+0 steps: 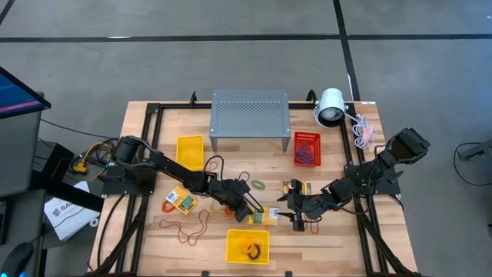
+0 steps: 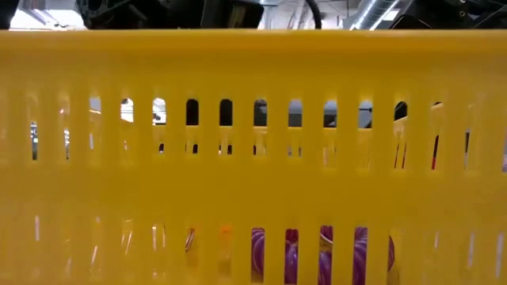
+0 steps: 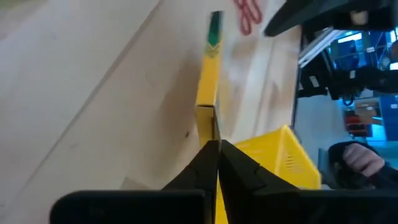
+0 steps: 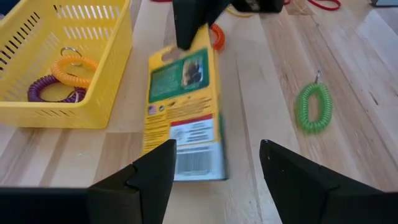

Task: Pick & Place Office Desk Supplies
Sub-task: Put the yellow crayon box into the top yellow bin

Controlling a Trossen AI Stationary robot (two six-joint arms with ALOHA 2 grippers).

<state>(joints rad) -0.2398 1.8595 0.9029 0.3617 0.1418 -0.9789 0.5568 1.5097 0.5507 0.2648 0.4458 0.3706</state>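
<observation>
Left claw (image 1: 252,206): fingers pressed together on one end of a crayon box (image 1: 258,216), pinching its thin edge; it sits near bench centre, toward six o'clock.
Right claw (image 1: 296,218): fingers spread wide, holding nothing, just at three o'clock of that same box and facing it.
Held crayon box: low at the bench (image 1: 146,238), whether lifted clear cannot be told; the front yellow basket (image 1: 247,246) lies just at six o'clock of it.
Other crayon boxes: one (image 1: 179,201) flat toward nine o'clock of centre, one (image 1: 295,187) just at twelve o'clock of the right claw.
Front yellow basket: already holds an orange coil and a purple coil (image 4: 48,88).
Red basket (image 1: 307,148): at two o'clock, with some loops inside.
Second yellow basket (image 1: 191,151): at ten o'clock, contents unclear.
Loose bands: a brown-red loop (image 1: 188,228) at seven o'clock, a green coil (image 1: 259,185) near centre.
Progress: partly done, I judge; three boxes and several bands remain outside baskets.
</observation>
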